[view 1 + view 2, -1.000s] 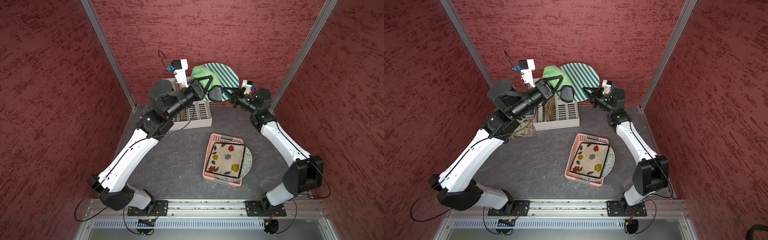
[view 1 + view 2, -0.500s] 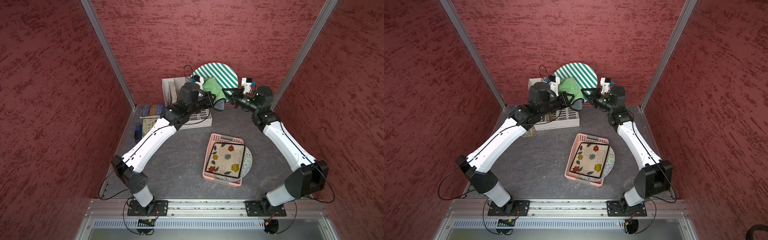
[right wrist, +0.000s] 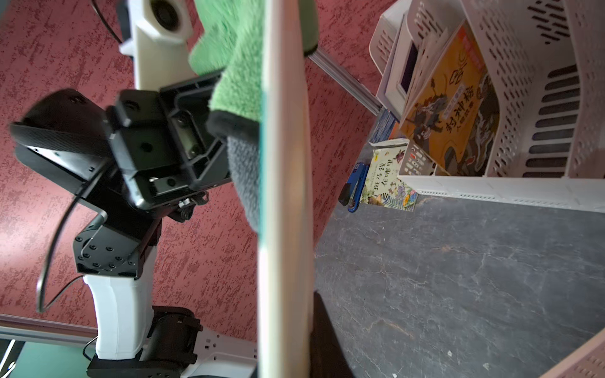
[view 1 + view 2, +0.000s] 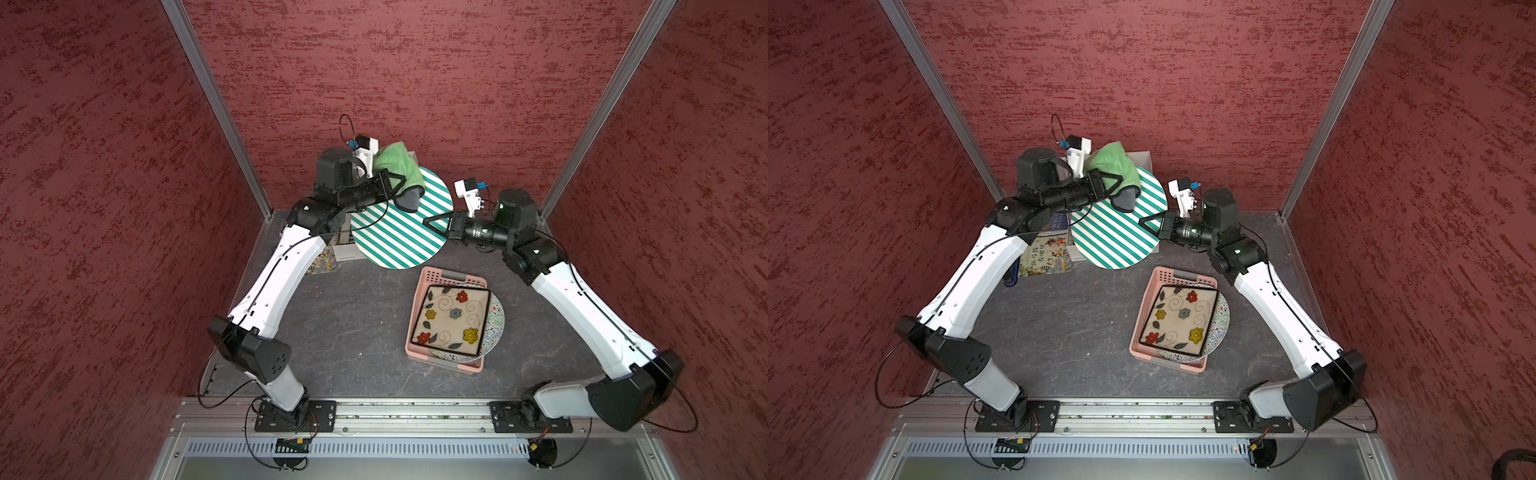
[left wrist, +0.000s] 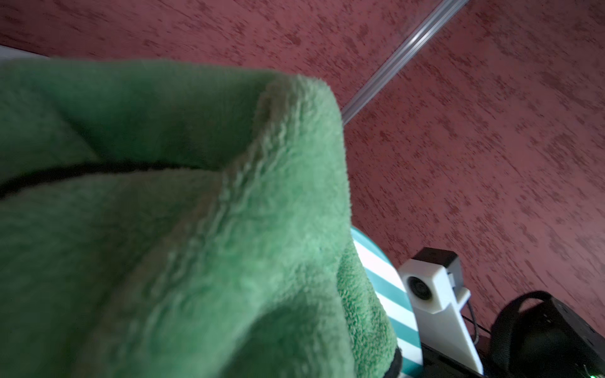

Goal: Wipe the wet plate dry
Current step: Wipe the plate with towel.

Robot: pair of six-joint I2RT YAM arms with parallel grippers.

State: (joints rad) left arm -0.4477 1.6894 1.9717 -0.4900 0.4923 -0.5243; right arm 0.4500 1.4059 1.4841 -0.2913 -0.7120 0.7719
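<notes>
A round plate with teal and white stripes (image 4: 399, 232) (image 4: 1113, 237) hangs tilted above the back of the table, striped face up. My right gripper (image 4: 428, 222) (image 4: 1144, 222) is shut on its right rim. In the right wrist view the plate (image 3: 284, 196) shows edge-on, with one dark finger (image 3: 322, 340) behind it. My left gripper (image 4: 403, 187) (image 4: 1119, 187) is shut on a green cloth (image 4: 397, 166) (image 4: 1113, 164), which lies against the plate's far edge. The cloth (image 5: 196, 229) fills the left wrist view and hides the jaws; a strip of plate (image 5: 386, 288) shows beside it.
A pink basket (image 4: 440, 274) at the right middle holds a square floral plate (image 4: 451, 320) over a round patterned one. A white file rack with books (image 3: 523, 98) stands at the back left. Loose books (image 4: 1046, 257) and a blue stapler (image 3: 355, 183) lie beside it.
The plate has tipped from nearly upright at the wall to face upward, and has come forward. My left arm has drawn back, with the cloth at the plate's far left edge.
</notes>
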